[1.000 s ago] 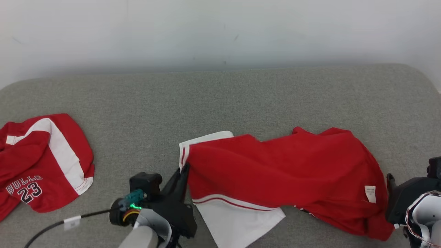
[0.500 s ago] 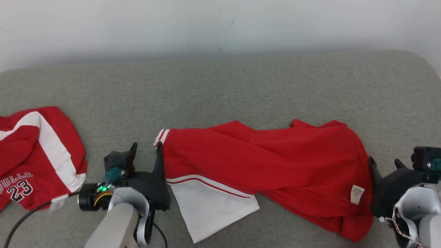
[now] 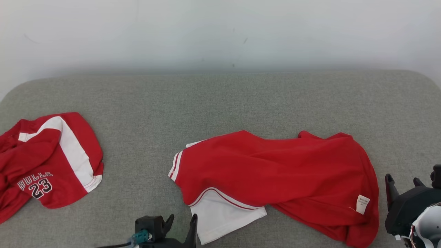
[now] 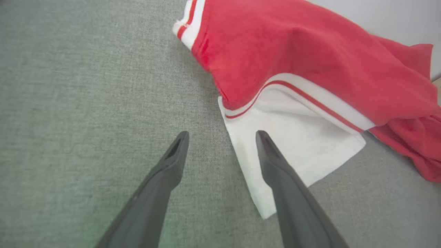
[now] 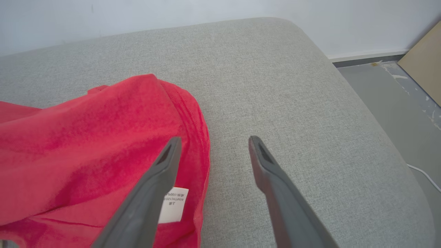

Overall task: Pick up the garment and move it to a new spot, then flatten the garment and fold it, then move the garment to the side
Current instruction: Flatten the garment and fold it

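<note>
Garment [image 3: 275, 172] — lying rumpled, seemingly placed; left pincer [image 4: 222, 134] and right pincer [image 5: 214, 138] gaping, empty. Flattening, folding, shift aside — outstanding.

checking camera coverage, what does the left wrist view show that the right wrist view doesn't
The left wrist view adds the open left gripper at the edge of a white panel with a red stripe. The right wrist view adds the open right gripper beside a white care label, the rounded end of the cushion, the floor with a white cable, and a brown board. Both share the red garment lying on the grey cushion, and the pale wall.
</note>
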Motion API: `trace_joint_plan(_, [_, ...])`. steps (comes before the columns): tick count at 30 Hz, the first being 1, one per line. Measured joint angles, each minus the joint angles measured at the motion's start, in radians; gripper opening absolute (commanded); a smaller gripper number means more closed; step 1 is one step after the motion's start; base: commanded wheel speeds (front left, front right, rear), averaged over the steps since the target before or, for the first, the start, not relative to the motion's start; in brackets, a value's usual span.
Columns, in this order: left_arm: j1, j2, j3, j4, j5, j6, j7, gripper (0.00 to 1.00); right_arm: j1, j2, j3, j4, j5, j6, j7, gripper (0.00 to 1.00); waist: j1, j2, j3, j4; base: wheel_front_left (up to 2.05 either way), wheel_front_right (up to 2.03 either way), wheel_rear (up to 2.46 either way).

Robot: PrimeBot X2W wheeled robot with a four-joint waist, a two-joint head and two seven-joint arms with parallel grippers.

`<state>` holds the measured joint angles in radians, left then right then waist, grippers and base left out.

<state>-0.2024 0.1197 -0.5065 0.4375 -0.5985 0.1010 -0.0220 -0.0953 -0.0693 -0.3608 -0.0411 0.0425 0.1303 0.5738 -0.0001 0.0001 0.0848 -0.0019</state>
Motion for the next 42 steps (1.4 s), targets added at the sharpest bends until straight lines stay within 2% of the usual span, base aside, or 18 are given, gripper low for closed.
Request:
trace_joint_plan(5, [0.06,0.026,-0.017,-0.133,0.018,0.063,0.059,1.0,0.017,0.01,0.002,-0.015,0.0,0.0,0.013,1.0,0.0,0.0,-0.01,-0.001,0.0,0.0,0.0])
trace_joint_plan(9, [0.092,0.029,-0.05,-0.179,0.021,0.076,0.112,1.0,0.021,0.013,-0.001,-0.026,0.0,0.0,0.017,1.0,0.0,-0.0001,-0.014,-0.003,0.0,0.0,0.0])
trace_joint_plan(13, [0.091,0.032,-0.085,-0.163,0.052,0.096,0.158,1.0,0.021,0.016,0.005,-0.027,0.0,0.0,0.023,1.0,0.0,0.0,-0.013,-0.009,0.0,0.0,0.0])
trace_joint_plan(15, [0.088,0.028,-0.094,-0.156,0.052,0.101,0.177,0.92,0.021,0.016,0.009,-0.024,0.0,0.0,0.023,1.0,0.0,0.0,-0.011,-0.014,0.0,0.0,0.0])
trace_joint_plan(17, [0.083,0.026,-0.1,-0.146,0.052,0.105,0.193,0.72,0.019,0.016,0.012,-0.021,0.0,0.0,0.024,1.0,0.0,0.0,-0.009,-0.018,0.0,0.0,0.0])
trace_joint_plan(18, [0.08,0.026,-0.1,-0.141,0.052,0.109,0.201,0.58,0.018,0.016,0.013,-0.019,0.0,0.0,0.023,1.0,0.0,0.0,-0.008,-0.02,0.0,0.0,0.0])
trace_joint_plan(19, [0.078,0.026,-0.1,-0.136,0.051,0.11,0.207,0.58,0.017,0.017,0.014,-0.017,0.0,0.0,0.023,1.0,0.0,0.0,-0.007,-0.022,0.0,0.0,0.0])
trace_joint_plan(21, [0.078,0.025,-0.102,-0.13,0.048,0.11,0.213,0.51,0.017,0.017,0.014,-0.012,0.001,0.0,0.022,1.0,0.0,0.0,-0.006,-0.024,0.0,0.0,0.0])
trace_joint_plan(23, [0.076,0.021,-0.105,-0.124,0.044,0.109,0.218,0.49,0.017,0.017,0.014,-0.008,0.001,0.0,0.021,1.0,0.0,0.0,-0.006,-0.026,0.0,0.0,0.0])
trace_joint_plan(25, [0.073,0.019,-0.106,-0.118,0.044,0.109,0.218,0.4,0.016,0.017,0.015,-0.005,0.001,0.0,0.019,1.0,0.0,0.0,-0.006,-0.027,0.0,0.0,0.0])
trace_joint_plan(29, [0.061,0.012,-0.104,-0.097,0.036,0.105,0.213,0.37,0.012,0.017,0.021,0.007,0.001,0.0,0.018,1.0,0.0,0.0,-0.004,-0.028,0.0,0.0,0.0])
trace_joint_plan(31, [0.054,0.01,-0.1,-0.089,0.036,0.104,0.198,0.0,0.005,0.017,0.024,0.023,0.001,0.0,0.016,1.0,0.0,0.0,-0.003,-0.027,0.0,0.0,0.0])
trace_joint_plan(36, [0.042,0.01,-0.096,-0.064,0.034,0.101,0.181,0.0,-0.042,0.018,0.018,0.098,-0.006,0.0,0.042,1.0,0.0,-0.0001,0.002,-0.024,0.0,0.0,0.0])
trace_joint_plan(39, [0.038,0.015,-0.091,-0.055,0.032,0.093,0.171,0.0,-0.068,0.0,-0.032,0.189,-0.074,0.0,0.099,1.0,0.0001,0.0,0.005,-0.013,0.0,0.0,0.0])
trace_joint_plan(42, [0.036,0.014,-0.092,-0.053,0.029,0.092,0.167,0.0,-0.074,-0.004,-0.055,0.224,-0.089,0.0,0.112,1.0,0.0,-0.0001,0.007,0.0,0.0,0.0,0.0])
